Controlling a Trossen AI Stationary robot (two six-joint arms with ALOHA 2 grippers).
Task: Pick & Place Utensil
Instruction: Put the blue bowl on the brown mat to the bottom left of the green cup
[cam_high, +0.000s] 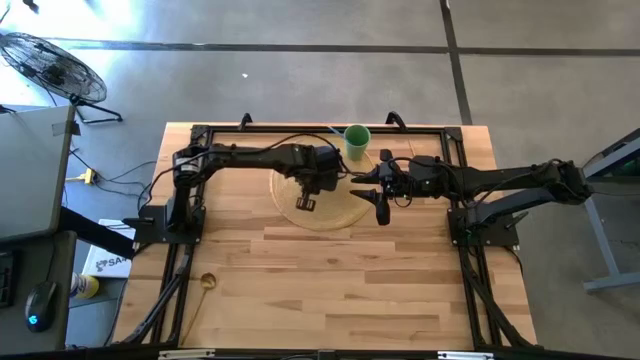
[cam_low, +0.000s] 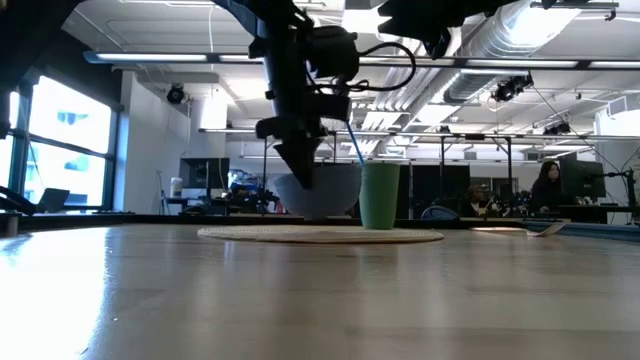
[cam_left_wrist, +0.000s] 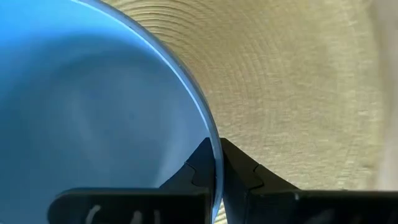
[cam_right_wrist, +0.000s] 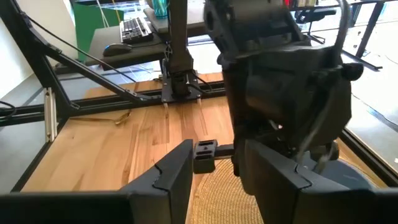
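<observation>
L hand (cam_left_wrist: 216, 167) is pinching bowl (cam_left_wrist: 93, 112) rim, holding it just above mat (cam_high: 345, 205); R hand (cam_right_wrist: 214, 168) is hovering at 3 o'clock, fingers spread, empty.

Mat centre (cam_high: 335, 205): I see left pincer (cam_high: 305, 203) clamped on bowl rim (cam_left_wrist: 186, 93) | right pincer (cam_high: 382, 212) near, crowding mat's right edge | green cup (cam_high: 357, 142) blocks far side | near tabletop (cam_high: 350, 290) open, spoon (cam_high: 207, 283) well left.

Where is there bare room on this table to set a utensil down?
The broad wood in front of the round mat, between the arm bases, is bare apart from a gold utensil near the left edge. Crowded: the mat, with the bowl, both grippers and green cup.
</observation>
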